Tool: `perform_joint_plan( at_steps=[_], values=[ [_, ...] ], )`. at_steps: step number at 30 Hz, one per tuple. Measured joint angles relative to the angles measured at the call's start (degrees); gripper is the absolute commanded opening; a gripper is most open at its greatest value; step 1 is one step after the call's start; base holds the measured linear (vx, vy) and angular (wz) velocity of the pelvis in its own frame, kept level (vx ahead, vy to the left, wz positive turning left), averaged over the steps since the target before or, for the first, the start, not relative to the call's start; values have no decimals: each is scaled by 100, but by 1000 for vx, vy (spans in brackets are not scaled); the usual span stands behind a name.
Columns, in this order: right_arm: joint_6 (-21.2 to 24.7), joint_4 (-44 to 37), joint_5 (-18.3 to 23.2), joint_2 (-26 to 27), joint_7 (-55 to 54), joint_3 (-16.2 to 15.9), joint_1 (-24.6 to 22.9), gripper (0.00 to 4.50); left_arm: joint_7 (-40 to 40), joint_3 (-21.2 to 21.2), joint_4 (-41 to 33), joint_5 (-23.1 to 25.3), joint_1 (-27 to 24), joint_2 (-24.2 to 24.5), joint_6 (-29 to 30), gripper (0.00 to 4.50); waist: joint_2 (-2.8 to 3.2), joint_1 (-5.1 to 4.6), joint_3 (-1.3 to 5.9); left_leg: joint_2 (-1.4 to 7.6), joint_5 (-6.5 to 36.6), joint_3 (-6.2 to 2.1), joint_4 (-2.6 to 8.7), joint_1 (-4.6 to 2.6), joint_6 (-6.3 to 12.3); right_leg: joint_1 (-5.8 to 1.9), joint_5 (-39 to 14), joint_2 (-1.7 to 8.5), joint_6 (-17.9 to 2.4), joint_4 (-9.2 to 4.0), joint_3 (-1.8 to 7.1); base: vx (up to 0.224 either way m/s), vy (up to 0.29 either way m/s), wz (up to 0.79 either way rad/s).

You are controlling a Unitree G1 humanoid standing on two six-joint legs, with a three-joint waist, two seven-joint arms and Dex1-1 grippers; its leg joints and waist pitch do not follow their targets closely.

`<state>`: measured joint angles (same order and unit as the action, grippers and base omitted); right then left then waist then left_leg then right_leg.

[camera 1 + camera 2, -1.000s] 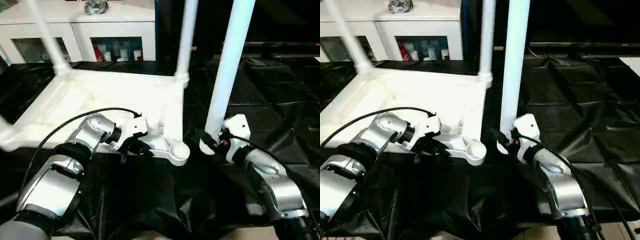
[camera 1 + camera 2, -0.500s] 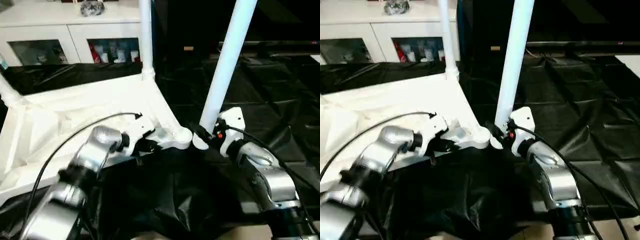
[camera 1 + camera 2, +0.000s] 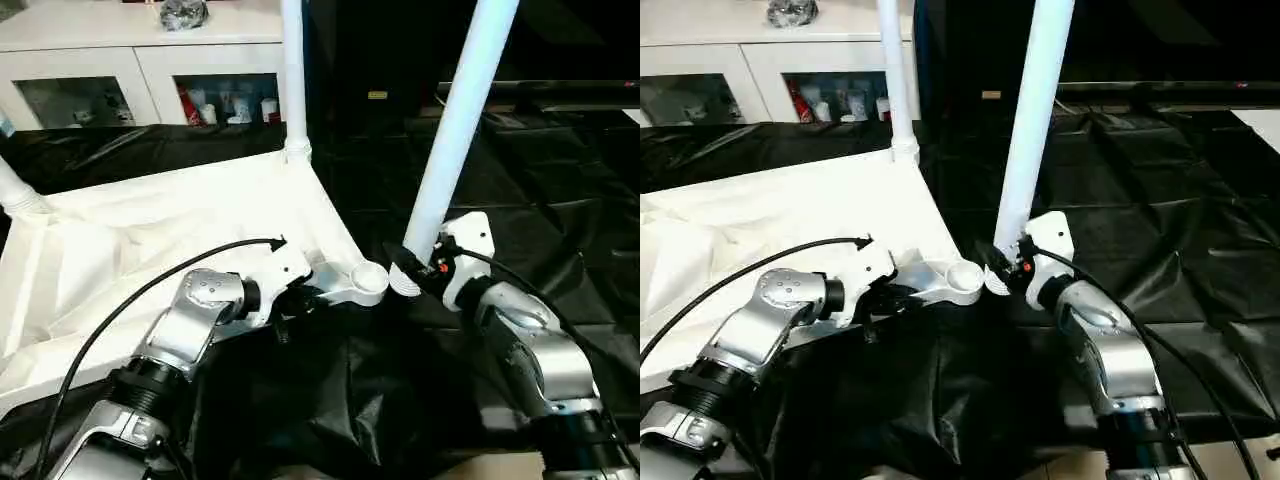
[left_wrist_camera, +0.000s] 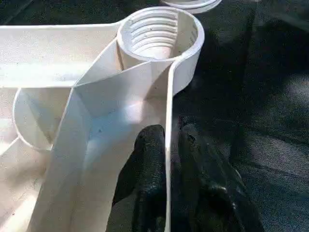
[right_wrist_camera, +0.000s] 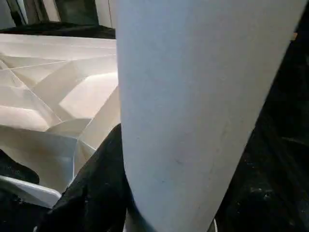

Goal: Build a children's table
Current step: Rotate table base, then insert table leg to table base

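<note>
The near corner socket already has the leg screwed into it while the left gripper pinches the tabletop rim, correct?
Not quite. The near corner socket is empty; the left wrist view shows its bare threads. The leg is held beside it by the right gripper. The left gripper does pinch the tabletop rim.

The two head views look forward and down from slightly offset spots, sharing the upturned table top (image 3: 180,220), its corner socket (image 3: 368,277), the held leg (image 3: 455,130) and the cabinet (image 3: 150,60) behind. The left wrist view sits very close, facing along its black fingers (image 4: 149,164) toward that socket. The right wrist view is pressed right up to the leg.
</note>
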<state>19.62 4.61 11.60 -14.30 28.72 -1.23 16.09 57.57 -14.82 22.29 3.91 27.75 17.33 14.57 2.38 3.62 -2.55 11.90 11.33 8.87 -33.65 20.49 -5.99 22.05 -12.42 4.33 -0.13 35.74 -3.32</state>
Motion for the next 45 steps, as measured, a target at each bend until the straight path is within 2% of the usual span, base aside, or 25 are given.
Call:
perform_joint_plan(
  at_steps=[12, 15, 20, 30, 34, 38, 41, 45],
  values=[
    [-11, 4, -11, 0, 38, -45, 9, 189, 235, -5, 545, -178, 230, 90, -383, 69, 1, -23, 0, 0, -1, 0, 2, -5, -2, 0, 1, 0, 0, 8, 0, 0, 0, 0],
    [-12, 5, -10, 3, 48, -53, 9, 189, 294, -5, 608, -217, 246, 128, -436, 34, 2, -26, 0, 0, -1, 0, 4, -6, -2, 0, 1, 0, 0, 8, 0, 0, 0, 0],
    [-12, 12, -9, 16, 61, -105, 9, 189, 419, 22, 642, -303, 247, 254, -465, 3, 3, -5, -1, 1, -1, -1, 7, -3, -3, 0, 1, 1, 0, 6, -2, 0, 0, 0],
    [-4, 71, 6, 17, 172, -124, 83, 189, 462, -23, 532, -297, 170, 358, -563, 3, 1, -30, -2, 1, -1, 0, 10, -2, -2, 1, 1, -1, 1, -5, 0, 0, 0, 0],
    [272, 105, 395, 98, 419, -20, 431, 189, 463, -25, 413, -300, 148, 357, -402, 3, 2, -46, -2, 1, -1, 0, 10, -3, -2, 2, 1, -1, 0, -4, 0, 0, 0, 0],
    [621, 84, 696, 113, 785, -64, 639, 189, 459, -61, 285, -308, 147, 221, -201, 3, 1, 17, -3, 0, 4, 1, 6, -6, 8, 2, 1, 1, 0, -22, -3, 0, 0, 0],
    [841, 133, 716, -91, 1177, -285, 766, 189, 425, -113, 187, -308, 137, 170, -121, 0, -3, 45, -3, -1, 6, 3, -2, 4, 44, 2, 1, 3, 0, -39, -3, 0, 0, 0],
    [922, 501, 528, -170, 1294, -521, 971, 188, 338, -158, 143, -293, 136, 142, -70, 0, -6, 96, -2, -1, 2, 9, -2, 4, 62, 2, 1, 6, 0, -43, -3, 0, 0, 0]
  ],
)
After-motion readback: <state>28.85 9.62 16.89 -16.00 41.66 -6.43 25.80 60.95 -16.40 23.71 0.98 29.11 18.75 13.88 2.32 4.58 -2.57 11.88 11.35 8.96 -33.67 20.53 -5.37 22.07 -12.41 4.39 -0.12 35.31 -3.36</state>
